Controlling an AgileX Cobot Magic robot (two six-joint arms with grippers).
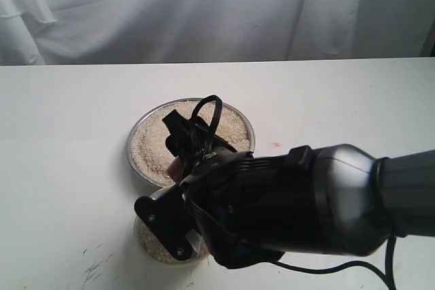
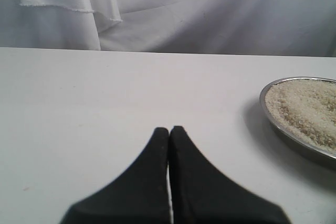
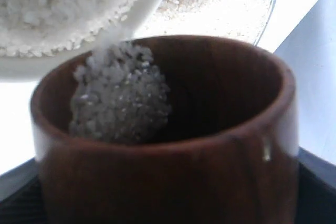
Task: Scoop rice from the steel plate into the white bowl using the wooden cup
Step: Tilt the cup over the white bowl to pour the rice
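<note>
Step in hand: pouring. This is judged from the cup's load lying at its lip over the bowl, so it reads as the tipping half of a scoop, not the dipping half.
Right gripper: reaches in from the right across the middle, its fingers clamped on the wooden cup, one on the far side and one on the near side.
Wooden cup: tilted with its mouth toward the white bowl. A clump of grains sits against the lower lip and a thin trail meets the bowl's rim.
Rice: most of it lies in the steel plate. A good layer is already in the bowl and a small share is in the cup.
Steel plate: at the middle of the tabletop, on the far side of the bowl.
White bowl: on the near side of the plate and mostly hidden under the right arm. Whether it touches the plate cannot be told.
Left gripper: fingers pressed together and holding nothing, high over bare tabletop to the left of the plate, well apart from the work.
Next move: probably more tilt, with the lip kept inside the bowl's rim so the clump slides out, then a swing to the far side to dip into the plate.
Risk: grains could spill over the rim onto the tabletop if the lip drifts.
</note>
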